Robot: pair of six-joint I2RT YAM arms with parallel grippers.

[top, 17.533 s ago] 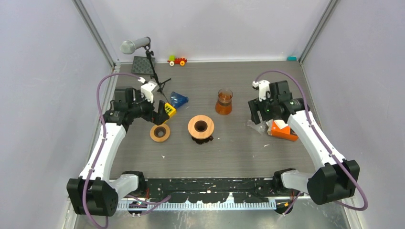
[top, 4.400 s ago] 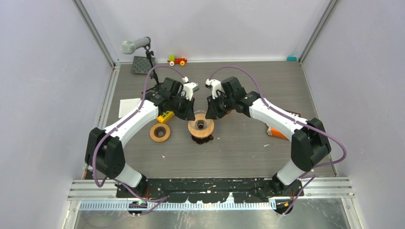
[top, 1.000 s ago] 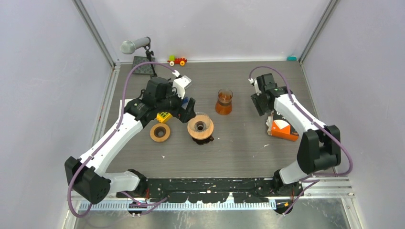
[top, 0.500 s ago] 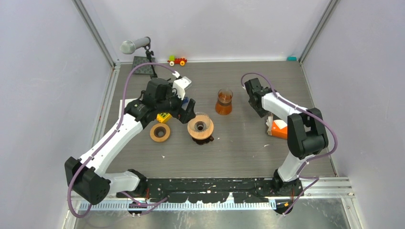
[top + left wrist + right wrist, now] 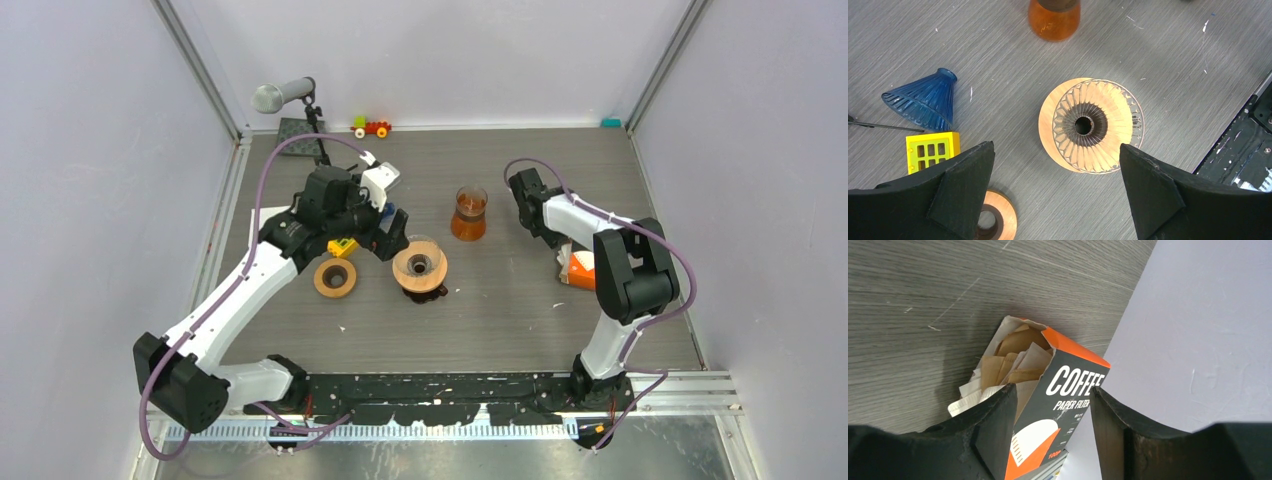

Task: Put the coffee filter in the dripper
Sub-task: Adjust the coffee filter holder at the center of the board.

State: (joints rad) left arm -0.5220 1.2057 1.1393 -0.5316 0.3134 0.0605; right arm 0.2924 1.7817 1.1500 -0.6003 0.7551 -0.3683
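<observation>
Left of dripper [image 5: 1108,120]: blue cone [image 5: 923,100], yellow block [image 5: 932,150]. Over dripper, left pincer [image 5: 1055,150] wide, empty. Between jaws of closing right pincer [image 5: 1053,390]: filter box [image 5: 1073,385].

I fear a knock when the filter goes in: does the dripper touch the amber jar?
Apart. The left wrist view shows a strip of table between the dripper and the amber jar.

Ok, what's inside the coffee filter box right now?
Brown and white paper filters crowd the torn-open end of the coffee filter box. How many lie deeper is hidden by its walls.
</observation>
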